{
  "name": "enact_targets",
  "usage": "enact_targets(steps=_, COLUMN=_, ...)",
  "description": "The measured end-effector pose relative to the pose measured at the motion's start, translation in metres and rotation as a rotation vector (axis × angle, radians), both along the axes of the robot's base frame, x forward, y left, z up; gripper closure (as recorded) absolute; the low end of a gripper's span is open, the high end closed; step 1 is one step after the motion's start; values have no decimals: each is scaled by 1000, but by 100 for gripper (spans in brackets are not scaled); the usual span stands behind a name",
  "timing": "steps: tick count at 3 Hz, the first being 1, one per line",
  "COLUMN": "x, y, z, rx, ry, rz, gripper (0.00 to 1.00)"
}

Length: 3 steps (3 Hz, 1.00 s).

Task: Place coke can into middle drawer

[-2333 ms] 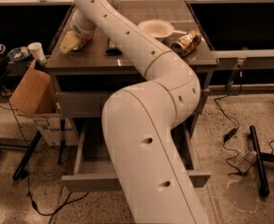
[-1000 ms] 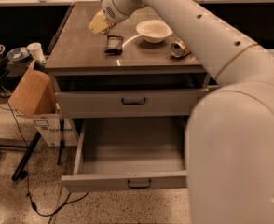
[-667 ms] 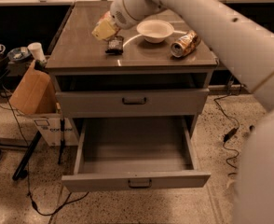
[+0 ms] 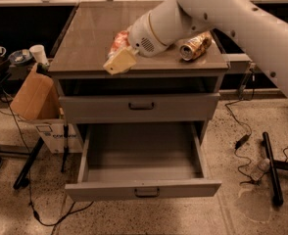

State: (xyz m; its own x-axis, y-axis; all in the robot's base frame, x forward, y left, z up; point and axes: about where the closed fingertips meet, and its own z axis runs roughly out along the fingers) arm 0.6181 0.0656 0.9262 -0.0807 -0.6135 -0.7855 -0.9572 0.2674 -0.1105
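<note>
Now holding the coke can (image 4: 117,39) – pinched tight in the gripper (image 4: 118,53) – above the front edge of the cabinet top (image 4: 85,33). Seemingly mid-carry; next needing lowering forward past the shut upper drawer front (image 4: 178,106) into the open middle drawer (image 4: 109,190) below (ignoring the gold-brown can (image 4: 195,45) rightward).

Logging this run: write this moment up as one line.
hand over cabinet top front edge | coke can by hand, grip unclear | middle drawer open, can not inside
</note>
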Motion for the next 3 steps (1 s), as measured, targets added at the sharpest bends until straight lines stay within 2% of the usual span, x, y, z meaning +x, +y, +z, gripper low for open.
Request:
enact_targets(steps=1, x=-56, y=6, z=-37, rx=-41, ry=73, rz=214, gripper=100)
enact_targets(steps=2, x=-87, y=17, z=-60, rx=-76, ry=150, rz=359, gripper=100)
enact_targets(steps=3, x=-87, y=17, z=-60, rx=-76, ry=150, rz=359, gripper=100)
